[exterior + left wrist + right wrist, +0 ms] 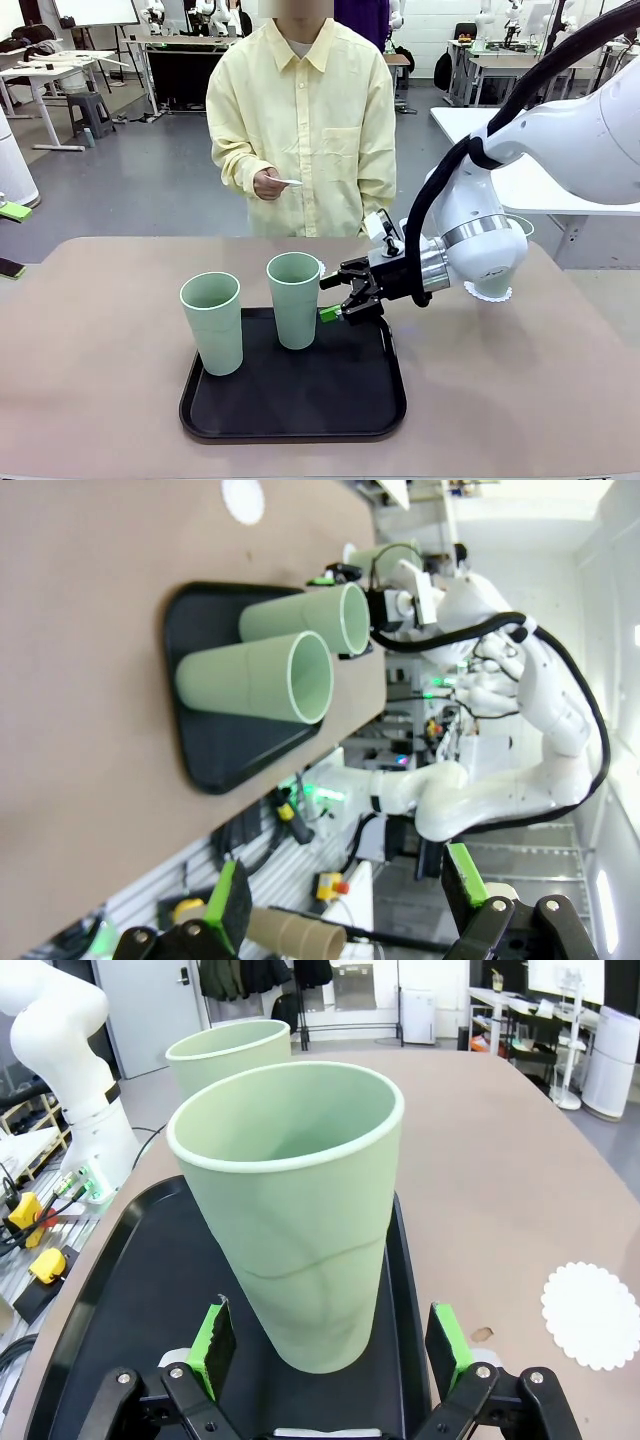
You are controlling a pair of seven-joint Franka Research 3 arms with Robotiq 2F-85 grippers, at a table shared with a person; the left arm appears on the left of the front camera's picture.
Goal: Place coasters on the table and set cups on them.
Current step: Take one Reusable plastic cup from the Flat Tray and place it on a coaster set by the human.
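Our right gripper (332, 297) has its fingers spread just right of the right-hand cup (294, 300) on the black tray (290, 420). We should centre it, close gently mid-wall and lift straight up, then carry it to the empty coaster just behind the tray. The left gripper (340, 905) is spread too, and empty.

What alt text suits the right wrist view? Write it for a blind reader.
The right gripper, open, flanks a mint-green cup standing on a black tray. A second cup stands behind it, and a white coaster lies on the tan table.
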